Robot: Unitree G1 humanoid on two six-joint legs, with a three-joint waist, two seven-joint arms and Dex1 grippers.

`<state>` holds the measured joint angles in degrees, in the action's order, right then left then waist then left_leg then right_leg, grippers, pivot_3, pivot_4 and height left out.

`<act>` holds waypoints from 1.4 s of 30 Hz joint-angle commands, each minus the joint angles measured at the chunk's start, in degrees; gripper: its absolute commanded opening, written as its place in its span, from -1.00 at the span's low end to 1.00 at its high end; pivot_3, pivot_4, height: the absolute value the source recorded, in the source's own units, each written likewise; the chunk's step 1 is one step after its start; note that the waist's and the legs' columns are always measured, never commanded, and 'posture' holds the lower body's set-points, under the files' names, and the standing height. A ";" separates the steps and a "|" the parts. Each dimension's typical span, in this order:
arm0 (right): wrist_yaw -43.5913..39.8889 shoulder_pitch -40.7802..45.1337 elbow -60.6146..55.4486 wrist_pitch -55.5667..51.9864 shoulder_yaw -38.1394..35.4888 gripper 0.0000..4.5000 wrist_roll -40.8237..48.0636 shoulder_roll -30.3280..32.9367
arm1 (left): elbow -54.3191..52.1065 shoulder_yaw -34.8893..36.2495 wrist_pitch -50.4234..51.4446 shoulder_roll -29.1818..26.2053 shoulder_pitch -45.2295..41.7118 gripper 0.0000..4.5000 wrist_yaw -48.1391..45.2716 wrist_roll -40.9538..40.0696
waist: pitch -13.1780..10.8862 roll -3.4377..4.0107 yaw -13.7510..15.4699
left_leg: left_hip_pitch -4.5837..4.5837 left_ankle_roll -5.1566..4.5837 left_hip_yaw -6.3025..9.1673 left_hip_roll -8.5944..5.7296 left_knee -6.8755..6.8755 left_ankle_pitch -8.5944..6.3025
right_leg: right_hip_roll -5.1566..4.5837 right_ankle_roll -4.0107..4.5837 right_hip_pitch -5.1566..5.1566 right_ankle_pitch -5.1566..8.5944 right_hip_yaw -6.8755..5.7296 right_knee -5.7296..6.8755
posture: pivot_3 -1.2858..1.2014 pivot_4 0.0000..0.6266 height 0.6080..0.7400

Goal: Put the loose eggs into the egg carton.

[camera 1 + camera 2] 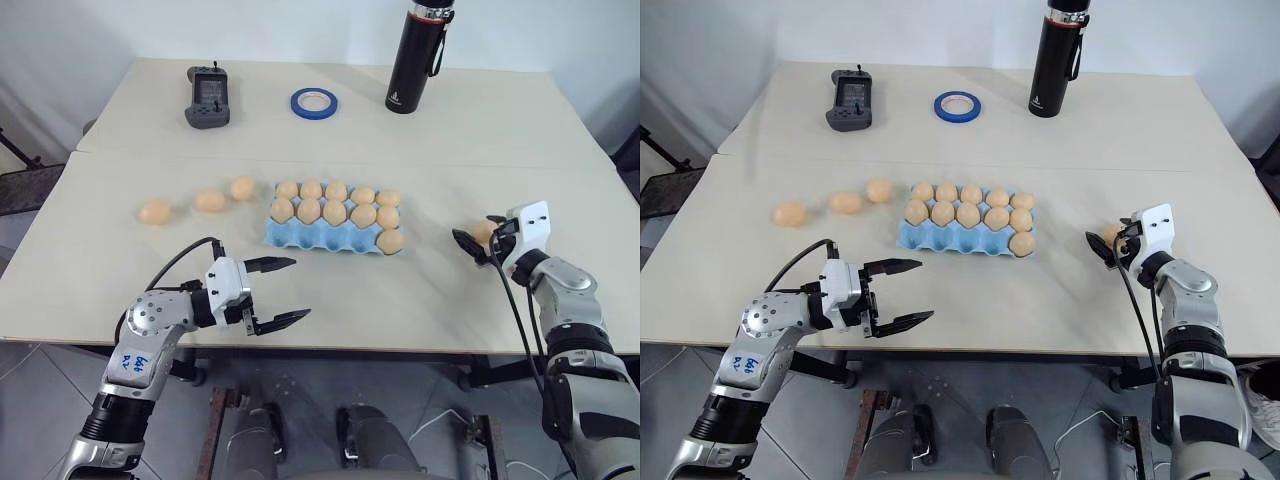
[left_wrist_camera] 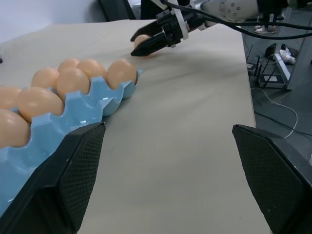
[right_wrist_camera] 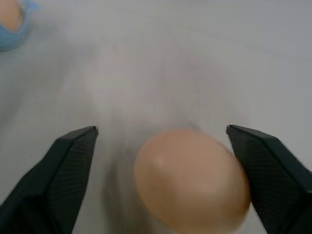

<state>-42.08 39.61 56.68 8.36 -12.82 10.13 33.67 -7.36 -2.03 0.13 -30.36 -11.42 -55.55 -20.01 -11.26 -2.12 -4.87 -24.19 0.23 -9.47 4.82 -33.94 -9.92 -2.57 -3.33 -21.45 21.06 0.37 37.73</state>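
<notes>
A pale beige bench [image 1: 450,130], seemingly two tops pushed together along a seam, stands before a plain white wall [image 1: 300,25]. Beneath its near edge lies grey tiled floor [image 1: 40,400]. A dark frame [image 1: 25,185], perhaps a chair, sits at the left edge.

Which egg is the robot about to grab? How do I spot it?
Find the blue carton mid-table. Look to its right, where the right gripper reaches. The egg between its fingers lies alone; the other loose eggs sit left of the carton.
</notes>
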 commanded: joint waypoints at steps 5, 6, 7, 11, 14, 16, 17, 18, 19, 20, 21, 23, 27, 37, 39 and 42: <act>-5.35 0.71 -1.73 4.02 -0.09 -0.07 1.13 0.34 | -3.98 3.29 -0.26 -1.30 2.57 1.00 2.75 0.13 | 0.00 0.01 -0.05 | 0.00 -0.01 0.01 0.02 0.00 0.01 | 0.03 0.00 -0.01 0.00 0.00 0.01 | 0.03 -0.52 1.00; -6.50 0.27 -4.31 3.80 0.14 -0.07 1.74 -0.26 | -3.99 3.67 -0.29 -1.41 2.98 1.00 3.10 0.10 | -0.01 0.02 -0.18 | 0.00 0.00 0.00 0.02 0.00 -0.01 | 0.02 0.00 -0.01 0.00 0.00 0.01 | 0.03 -0.52 1.00; -7.40 -0.21 -7.43 3.13 0.39 -0.07 2.49 -1.00 | -3.91 4.13 -0.27 -1.49 3.37 1.00 3.54 -0.06 | -0.01 0.03 -0.32 | 0.00 0.04 -0.01 0.02 0.00 -0.04 | 0.02 -0.01 -0.01 0.00 0.03 0.01 | 0.03 -0.52 1.00; -7.96 -2.87 -26.11 -5.43 3.30 -0.07 6.27 -5.69 | -2.47 6.83 -0.37 -2.15 4.93 1.00 4.63 -0.65 | -0.02 0.03 -0.73 | 0.01 0.01 0.01 0.11 0.01 -0.07 | 0.07 -0.01 -0.03 0.00 0.00 0.11 | 0.03 -0.52 1.00; -6.15 -4.49 -39.17 -13.66 6.97 -0.07 8.63 -10.20 | -0.60 9.10 -0.64 -2.56 6.10 1.00 5.05 -0.99 | -0.02 0.04 -0.93 | 0.02 0.04 0.04 0.21 0.05 -0.08 | 0.14 0.03 -0.07 0.02 -0.04 0.21 | 0.03 -0.52 1.00; -5.48 -5.14 -42.81 -16.59 8.57 -0.07 8.73 -11.75 | 0.39 10.11 -0.72 -2.45 6.46 1.00 5.58 -1.05 | -0.02 0.04 -0.83 | 0.01 0.09 0.08 0.22 0.09 -0.08 | 0.14 0.07 -0.10 0.04 -0.07 0.23 | 0.03 -0.52 1.00; -5.21 -5.38 -43.68 -17.45 8.78 -0.07 8.63 -11.89 | 0.56 10.30 -0.72 -2.36 6.48 1.00 5.66 -1.01 | -0.02 0.04 -0.77 | 0.01 0.10 0.09 0.22 0.11 -0.08 | 0.13 0.08 -0.10 0.04 -0.10 0.22 | 0.03 -0.52 1.00; -4.65 -5.32 -43.88 -18.04 9.85 -0.07 7.88 -12.58 | 0.96 10.69 -0.70 -2.30 6.69 1.00 5.94 -0.87 | -0.02 0.04 -0.38 | 0.00 0.10 0.08 0.20 0.11 -0.09 | 0.10 0.08 -0.10 0.04 -0.11 0.20 | 0.03 -0.52 1.00; -4.44 -5.27 -43.64 -17.83 10.75 -0.07 7.19 -13.01 | 1.11 10.90 -0.75 -2.28 6.87 1.00 6.07 -0.75 | -0.02 0.04 -0.11 | -0.01 0.09 0.08 0.15 0.14 -0.10 | 0.03 0.09 -0.10 0.04 -0.15 0.15 | 0.03 -0.52 1.00; -4.22 -5.24 -43.12 -17.25 11.63 -0.07 6.39 -13.42 | 1.10 11.05 -0.74 -2.24 7.02 1.00 6.18 -0.68 | -0.02 0.04 0.08 | -0.03 0.08 0.08 0.12 0.14 -0.12 | -0.01 0.09 -0.10 0.04 -0.15 0.11 | 0.03 -0.52 1.00; -4.20 -5.29 -42.54 -16.76 12.31 -0.07 5.82 -13.76 | 0.90 11.16 -0.64 -2.19 7.16 1.00 6.31 -0.66 | -0.02 0.04 0.12 | -0.06 0.06 0.08 0.06 0.18 -0.13 | -0.10 0.09 -0.10 0.04 -0.16 0.06 | 0.03 -0.52 1.00; -4.41 -5.65 -41.54 -15.86 13.21 -0.07 5.00 -14.09 | 0.29 11.41 -0.53 -2.09 7.48 1.00 6.64 -0.68 | -0.02 0.04 0.09 | -0.07 0.05 0.05 -0.01 0.29 -0.14 | -0.18 0.09 -0.11 0.04 -0.15 -0.02 | 0.03 -0.52 1.00; -5.37 -5.87 -38.90 -12.93 14.94 0.37 3.20 -14.38 | -0.57 11.82 -0.31 -1.87 7.96 1.00 7.89 -0.70 | -0.02 0.04 0.05 | -0.06 0.06 0.03 -0.01 0.51 -0.13 | -0.16 0.13 -0.16 0.06 -0.15 -0.11 | 0.03 -0.52 1.00; -8.82 -7.97 -44.78 -12.92 12.66 0.98 7.05 -12.84 | -2.15 13.09 0.31 -1.79 9.54 1.00 10.37 -1.21 | -0.02 0.04 -0.06 | -0.04 0.09 0.01 0.05 0.53 -0.10 | -0.02 0.14 -0.19 0.08 -0.11 -0.09 | 0.03 -0.52 1.00; -10.33 -9.69 -46.77 -12.04 11.80 0.98 8.39 -11.79 | -2.02 13.67 0.41 -1.85 9.90 1.00 11.11 -1.11 | -0.02 0.04 0.05 | -0.04 0.08 0.01 0.04 0.54 -0.11 | -0.03 0.14 -0.19 0.08 -0.12 -0.11 | 0.03 -0.52 1.00; -14.49 -14.04 -50.62 -8.24 10.59 0.98 10.26 -9.30 | -1.64 15.23 0.75 -1.96 10.75 1.00 11.98 -1.41 | -0.02 0.04 0.25 | -0.05 0.08 0.04 0.03 0.55 -0.11 | -0.05 0.14 -0.17 0.08 -0.14 -0.14 | 0.03 -0.52 1.00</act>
<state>-54.29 26.56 9.27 -2.80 -0.36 18.50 23.03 -7.50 11.38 0.86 -32.16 -1.35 -44.20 -20.19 -11.28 -2.08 -4.61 -24.23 0.30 -9.43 4.85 -33.38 -10.03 -2.62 -3.19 -21.59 21.14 0.22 37.54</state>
